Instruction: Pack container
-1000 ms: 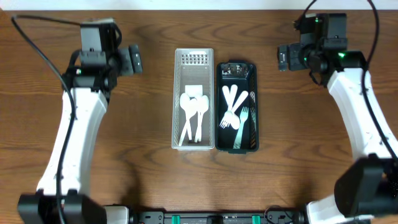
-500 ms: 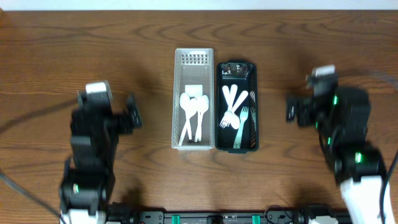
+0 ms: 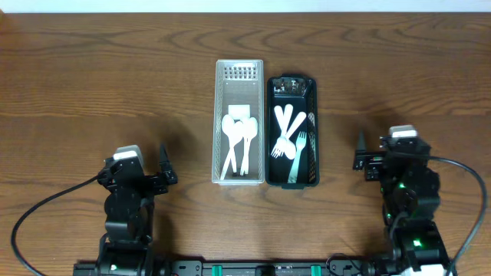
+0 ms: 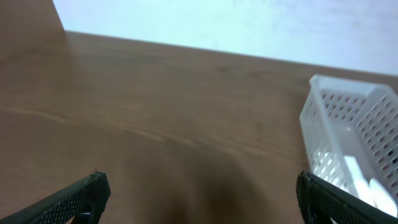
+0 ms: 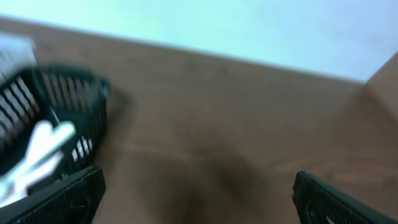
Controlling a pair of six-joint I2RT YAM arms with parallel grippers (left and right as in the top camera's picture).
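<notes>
A white perforated container (image 3: 238,77) holds white plastic spoons (image 3: 238,138) at the table's centre. A black container (image 3: 291,178) right beside it holds white forks (image 3: 288,134). The white container also shows at the right edge of the left wrist view (image 4: 351,137), and the black one at the left of the right wrist view (image 5: 62,106). My left gripper (image 3: 163,165) (image 4: 199,199) is open and empty near the front left. My right gripper (image 3: 360,152) (image 5: 199,199) is open and empty near the front right. Both are high over bare wood, apart from the containers.
Brown wooden table (image 3: 115,77) all around the two containers. The arms are folded back near the front edge. A pale wall (image 4: 249,25) lies beyond the far table edge.
Both arms have pulled back from the far side of the table to the front edge and folded down. The containers and cutlery have not moved.
</notes>
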